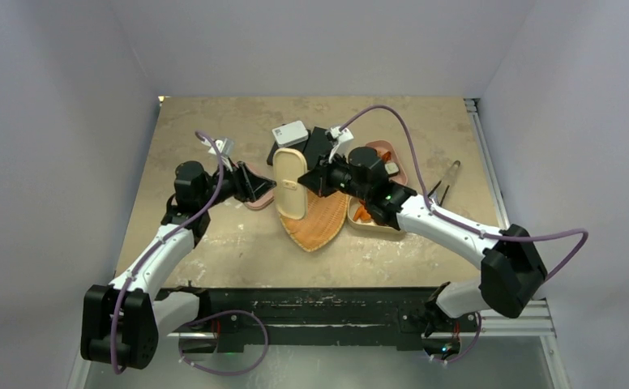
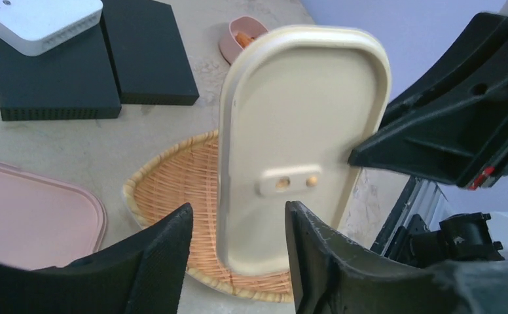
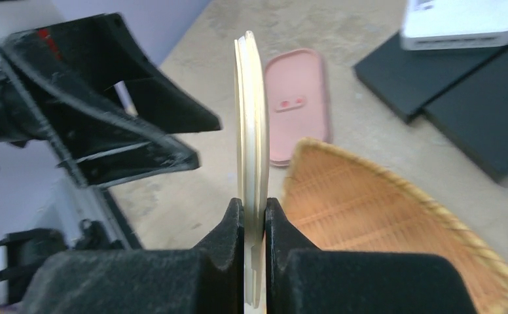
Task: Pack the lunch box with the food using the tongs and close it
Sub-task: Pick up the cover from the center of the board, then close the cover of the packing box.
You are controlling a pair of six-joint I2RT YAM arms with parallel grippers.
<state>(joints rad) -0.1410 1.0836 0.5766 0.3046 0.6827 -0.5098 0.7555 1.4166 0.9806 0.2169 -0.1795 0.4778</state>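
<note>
A cream oval lid (image 1: 290,185) stands on edge over the wicker tray. My right gripper (image 3: 254,216) is shut on the lid's (image 3: 251,118) rim, seen edge-on between its fingers. My left gripper (image 2: 238,242) is open, its fingers just short of the lid's (image 2: 297,131) face without touching it. In the top view the left gripper (image 1: 258,185) sits just left of the lid and the right gripper (image 1: 315,180) just right of it. Orange food (image 1: 362,212) lies in a cream lunch box (image 1: 384,228) under the right arm. The tongs (image 1: 449,178) lie at the far right.
An orange wicker tray (image 1: 321,223) lies under the lid. A pink lid (image 2: 35,209) rests flat on the table at the left. A pink box (image 1: 398,172) stands at the back right. Behind sit black blocks (image 2: 55,72) with a white device (image 2: 35,19) on top.
</note>
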